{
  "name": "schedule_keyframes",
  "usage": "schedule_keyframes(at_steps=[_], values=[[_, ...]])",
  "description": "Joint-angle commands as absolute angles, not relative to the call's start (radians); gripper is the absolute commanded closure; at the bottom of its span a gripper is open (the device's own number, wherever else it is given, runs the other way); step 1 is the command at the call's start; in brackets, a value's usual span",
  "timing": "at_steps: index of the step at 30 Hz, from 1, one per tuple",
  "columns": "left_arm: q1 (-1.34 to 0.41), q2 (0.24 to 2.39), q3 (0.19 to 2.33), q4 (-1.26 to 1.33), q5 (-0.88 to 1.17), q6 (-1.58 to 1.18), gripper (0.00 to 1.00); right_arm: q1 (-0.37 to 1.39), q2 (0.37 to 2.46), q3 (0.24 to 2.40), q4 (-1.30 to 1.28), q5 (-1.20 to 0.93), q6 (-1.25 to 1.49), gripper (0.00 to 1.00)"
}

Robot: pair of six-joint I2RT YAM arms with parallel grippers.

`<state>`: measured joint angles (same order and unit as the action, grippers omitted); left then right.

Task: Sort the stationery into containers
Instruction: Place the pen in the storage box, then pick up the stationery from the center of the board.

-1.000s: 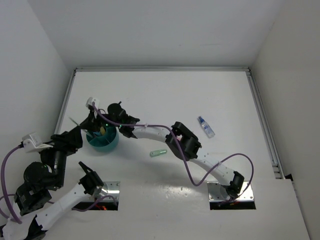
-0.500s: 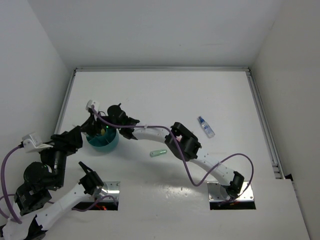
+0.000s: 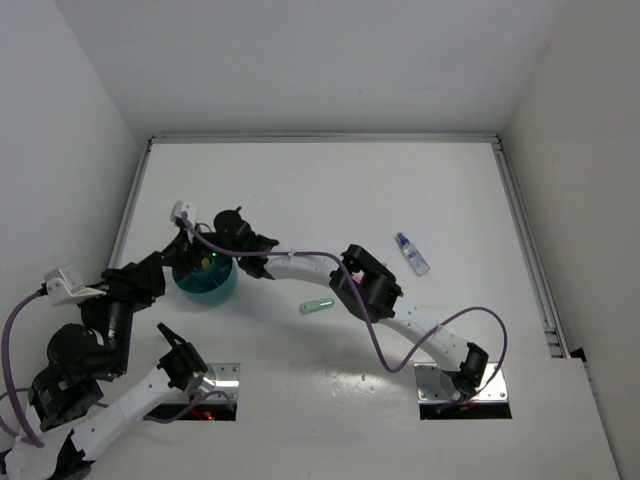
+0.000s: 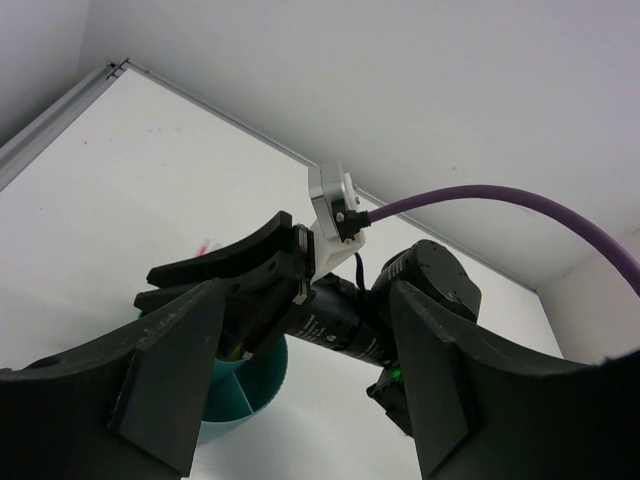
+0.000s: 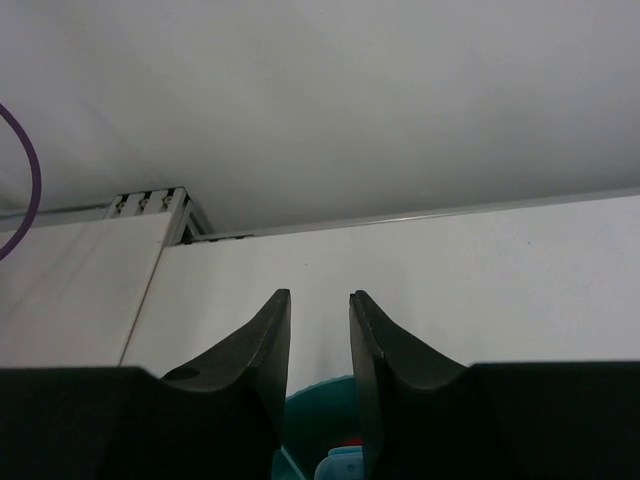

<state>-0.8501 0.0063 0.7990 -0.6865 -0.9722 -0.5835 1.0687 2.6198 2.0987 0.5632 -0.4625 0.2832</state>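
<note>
Two stray pieces lay to the right of the teal cup [image 3: 222, 288]: a pale green pen [image 3: 317, 306] near it and the blue-capped bottle [image 3: 411, 254] farther off. Above the cup the right gripper [image 5: 318, 300] had just parted its jaws and held nothing, so its load had seemingly dropped inside. The left gripper [image 4: 305, 290] waited wide open and empty at the cup's left

The right end effector [image 3: 197, 262] hides much of the teal cup [image 3: 218, 288], whose contents are too small to tell.
</note>
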Motion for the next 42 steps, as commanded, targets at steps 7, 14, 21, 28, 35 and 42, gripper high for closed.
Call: schedule_keyframes(at_steps=[7, 14, 21, 28, 35, 42], values=[[-0.861, -0.118, 0.798, -0.660, -0.977, -0.572, 0.28, 1.071, 2.445, 2.161, 0.493, -0.535, 0.238, 0.72], [-0.861, -0.072, 0.807, -0.660, -0.956, -0.554, 0.30, 1.052, 2.324, 2.172, 0.252, -0.558, 0.140, 0.72], [-0.850, 0.067, 0.828, -0.621, -0.864, -0.535, 0.79, 1.031, 2.180, 2.184, -0.217, -0.176, -0.070, 1.00], [-0.850, 0.454, 0.890, -0.600, -0.675, -0.499, 1.00, 0.879, 2.031, 1.947, -0.581, 0.147, -0.262, 0.56], [-0.850, 0.794, 0.911, -0.566, -0.341, -0.522, 0.33, 0.663, 1.870, 1.674, -0.896, -0.030, -0.503, 0.42], [-0.841, 0.917, 0.965, -0.546, -0.210, -0.300, 0.94, 0.626, 1.769, 1.312, -0.855, -0.187, -0.887, 0.84]])
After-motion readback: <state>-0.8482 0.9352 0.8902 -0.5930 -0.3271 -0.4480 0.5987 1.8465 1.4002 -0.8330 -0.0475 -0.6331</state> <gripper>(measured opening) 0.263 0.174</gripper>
